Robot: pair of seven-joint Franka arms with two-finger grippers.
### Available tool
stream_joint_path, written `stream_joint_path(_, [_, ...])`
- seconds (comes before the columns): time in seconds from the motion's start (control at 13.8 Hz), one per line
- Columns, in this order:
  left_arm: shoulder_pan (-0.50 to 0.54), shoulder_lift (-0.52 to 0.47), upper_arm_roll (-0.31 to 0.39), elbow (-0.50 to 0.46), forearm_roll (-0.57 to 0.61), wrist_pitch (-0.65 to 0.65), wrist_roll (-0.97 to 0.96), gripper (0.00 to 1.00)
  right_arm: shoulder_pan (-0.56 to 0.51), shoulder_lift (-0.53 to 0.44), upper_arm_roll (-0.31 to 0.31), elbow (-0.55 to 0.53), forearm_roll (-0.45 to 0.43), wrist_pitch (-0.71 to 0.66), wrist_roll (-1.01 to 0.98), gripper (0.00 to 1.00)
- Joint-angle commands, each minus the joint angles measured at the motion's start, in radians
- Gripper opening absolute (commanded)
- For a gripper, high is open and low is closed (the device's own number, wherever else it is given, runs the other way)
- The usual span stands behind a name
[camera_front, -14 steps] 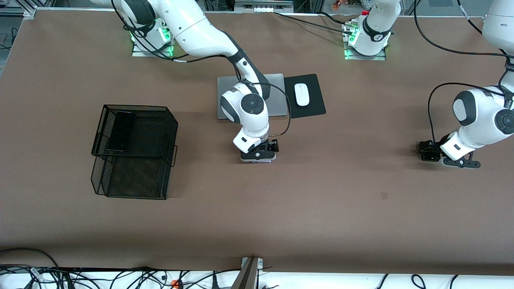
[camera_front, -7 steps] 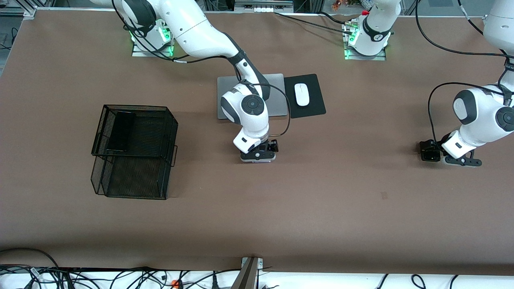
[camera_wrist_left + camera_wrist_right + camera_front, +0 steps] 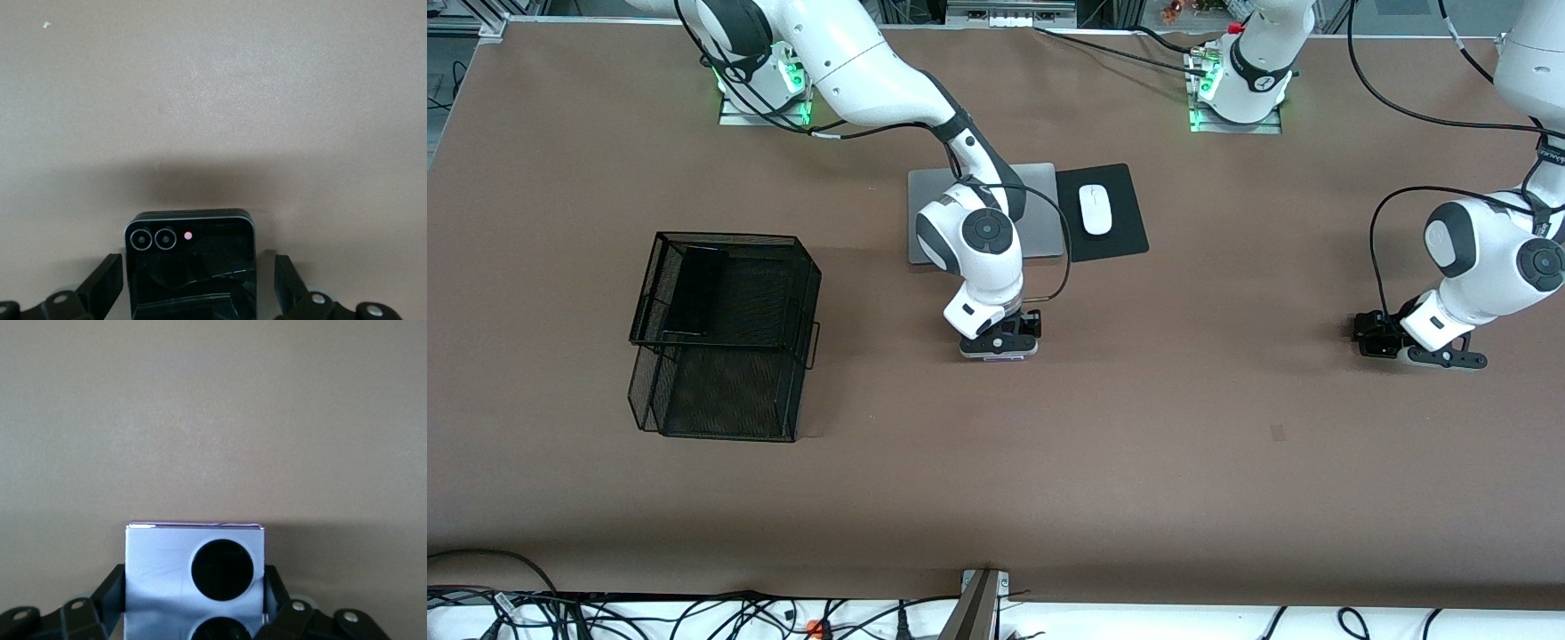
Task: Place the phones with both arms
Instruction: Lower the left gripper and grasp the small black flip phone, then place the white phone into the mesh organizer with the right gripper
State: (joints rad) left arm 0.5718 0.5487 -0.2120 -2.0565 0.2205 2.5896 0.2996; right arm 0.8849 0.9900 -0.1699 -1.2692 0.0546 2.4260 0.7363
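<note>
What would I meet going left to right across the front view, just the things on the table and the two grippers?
Black mesh basket with the long black phone in it → right gripper on the lilac-white phone → white mouse on its black pad → small black phone → left gripper.

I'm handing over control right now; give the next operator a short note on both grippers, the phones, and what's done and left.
Right gripper: down at table centre, fingers against both sides of the lilac phone, which lies on the table.
Left gripper: open, low at its arm's end of the table, fingers either side of the small black phone with gaps showing; not gripped.
Long black phone: on the top tier of the mesh rack.
Done: one phone placed.
Left: lift and place both small phones.
</note>
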Motion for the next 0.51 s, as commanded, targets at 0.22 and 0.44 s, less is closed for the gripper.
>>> stream_joint_path(0.22, [0.020,0.020,-0.012,-0.007,-0.020,0.047,0.029,1.00,-0.065,-0.218,-0.128,0.014,0.001,-0.403,-0.128,0.01])
stream_joint_path(0.44, [0.029,0.030,-0.012,-0.007,-0.020,0.050,0.029,1.00,-0.129,-0.351,-0.193,-0.011,0.002,-0.631,-0.337,0.01])
